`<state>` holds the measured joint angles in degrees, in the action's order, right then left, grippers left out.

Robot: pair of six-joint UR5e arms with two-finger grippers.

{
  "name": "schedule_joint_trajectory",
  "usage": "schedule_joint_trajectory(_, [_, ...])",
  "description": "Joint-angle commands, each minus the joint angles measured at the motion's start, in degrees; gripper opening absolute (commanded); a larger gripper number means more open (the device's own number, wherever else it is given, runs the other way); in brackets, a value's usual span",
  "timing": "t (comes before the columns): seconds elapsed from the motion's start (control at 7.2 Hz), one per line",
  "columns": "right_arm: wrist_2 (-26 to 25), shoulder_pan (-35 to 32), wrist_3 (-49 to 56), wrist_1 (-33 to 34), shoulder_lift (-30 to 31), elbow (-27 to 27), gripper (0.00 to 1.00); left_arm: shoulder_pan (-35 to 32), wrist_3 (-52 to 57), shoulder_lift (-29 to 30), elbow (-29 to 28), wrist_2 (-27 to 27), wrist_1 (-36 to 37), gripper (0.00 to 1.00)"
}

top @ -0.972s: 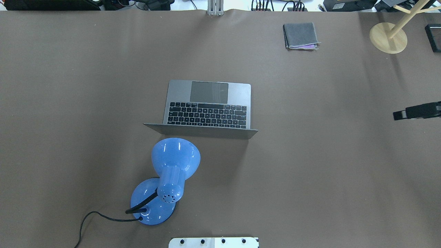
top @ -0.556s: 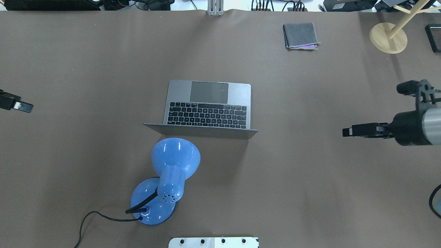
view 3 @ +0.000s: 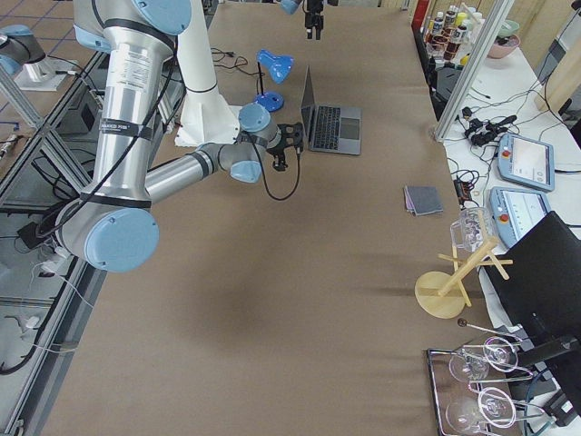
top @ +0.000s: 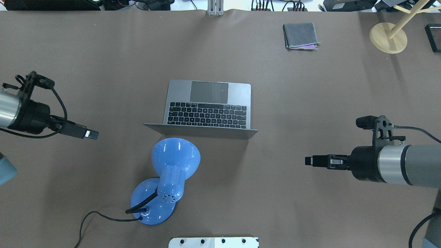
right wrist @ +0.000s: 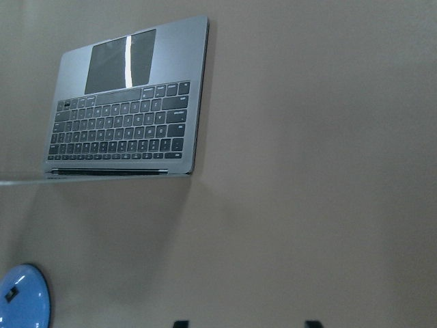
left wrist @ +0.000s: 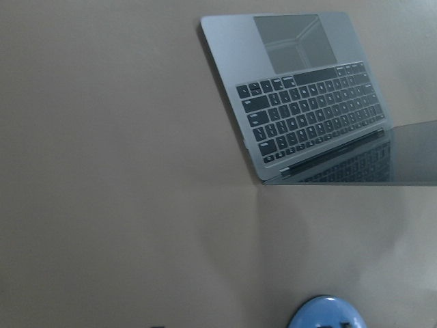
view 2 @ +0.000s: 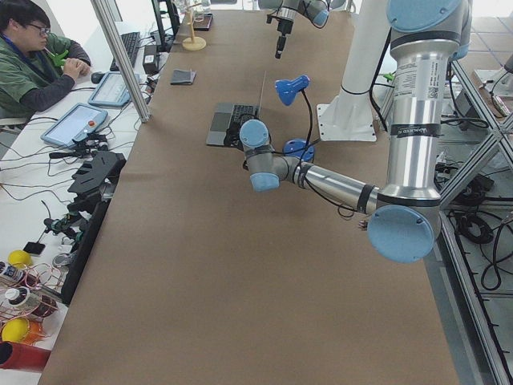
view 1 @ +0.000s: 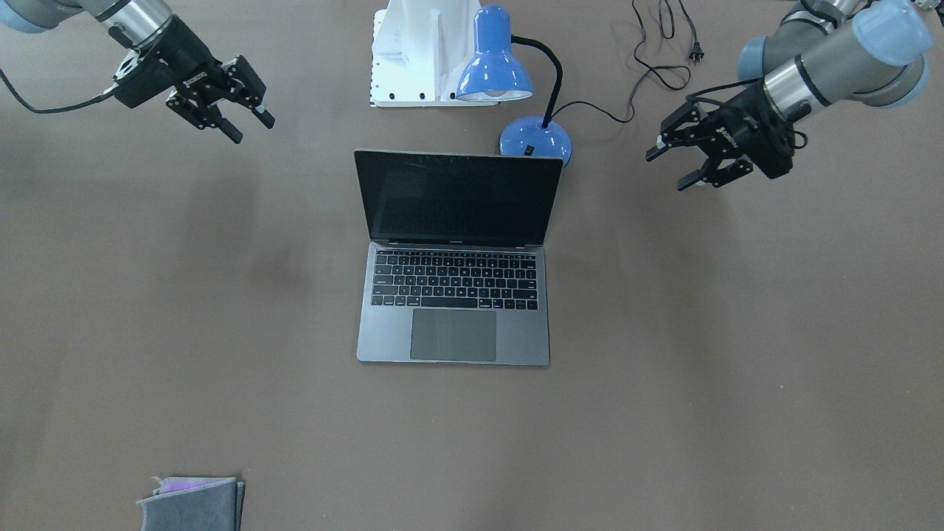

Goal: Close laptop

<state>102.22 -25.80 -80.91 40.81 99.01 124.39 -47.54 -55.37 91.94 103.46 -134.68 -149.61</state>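
Observation:
The laptop (top: 208, 106) is a slim grey one that lies open in the middle of the table, its black screen (view 1: 457, 199) upright and facing away from me. It also shows in the left wrist view (left wrist: 300, 102) and the right wrist view (right wrist: 130, 116). My left gripper (top: 91, 134) hangs in the air left of the laptop, apart from it, open and empty (view 1: 667, 168). My right gripper (top: 308, 161) hangs right of the laptop and nearer to me, open and empty (view 1: 251, 127).
A blue desk lamp (top: 172, 162) stands just behind the laptop's lid on my side, its cable trailing left. A folded grey cloth (top: 300, 35) lies at the far right. A wooden stand (top: 388, 37) is at the far right corner.
Both arms have swung in from the table's sides toward the laptop; the left gripper came fully into view. The laptop has not moved and its lid stands as before.

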Motion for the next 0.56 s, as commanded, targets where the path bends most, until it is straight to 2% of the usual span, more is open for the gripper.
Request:
schedule_joint_trajectory(0.0, [-1.92, 2.59, -1.18, 2.5, -5.64, 0.5, 0.0, 4.28, -2.99, 1.31, -0.1, 4.06, -2.78, 0.0])
schedule_joint_trajectory(0.28, [-4.56, 4.35, -1.26, 9.34, -13.28, 0.41, 0.0, 7.01, -9.91, 6.04, -0.19, 4.51, -2.89, 0.0])
schedule_joint_trajectory(0.42, [-6.23, 5.4, -3.01, 11.64, -15.84, 0.33, 0.0, 8.5, -10.54, 6.15, -0.19, 5.03, -2.88, 0.0])
